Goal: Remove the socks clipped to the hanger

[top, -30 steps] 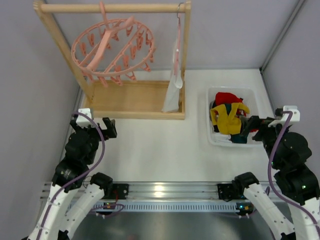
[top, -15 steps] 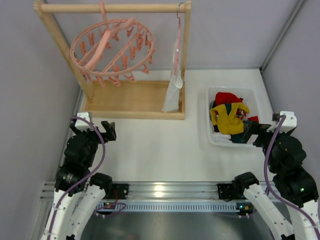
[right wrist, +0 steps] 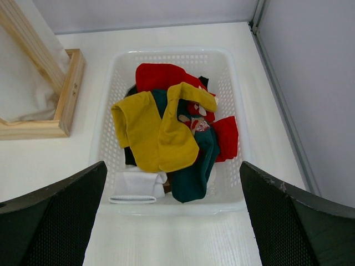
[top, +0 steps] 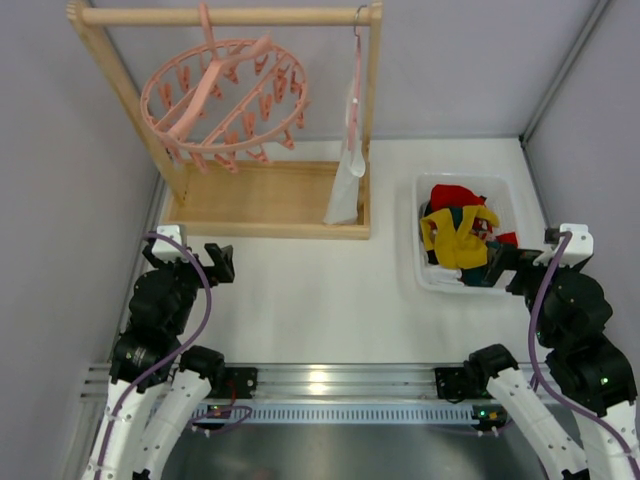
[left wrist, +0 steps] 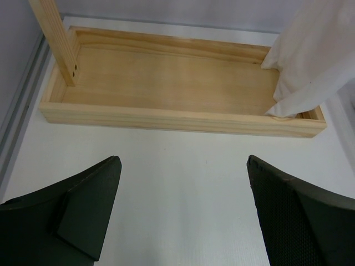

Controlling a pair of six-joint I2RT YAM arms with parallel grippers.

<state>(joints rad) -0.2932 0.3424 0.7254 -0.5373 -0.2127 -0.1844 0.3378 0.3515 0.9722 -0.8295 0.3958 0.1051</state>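
Your left gripper (left wrist: 183, 163) hangs wide open and empty just short of the wooden rack (top: 230, 16). Push forward carelessly and you could bump it and set the hanger (top: 212, 85) swinging. That hanger hangs high on the rack, back left, with no sock visible on its clips, so the job looks not yet started. The base tray (left wrist: 166, 117) holds only a post foot and the tip of a white cloth (left wrist: 310, 61). Right of it, the basket (right wrist: 177, 58) holds the socks (right wrist: 158, 133), yellow, red and teal in a heap, plus a white piece (right wrist: 133, 185). Your right gripper (right wrist: 173, 166), equally open and empty, hovers at the basket's near rim, where a dip could drag a sock out.
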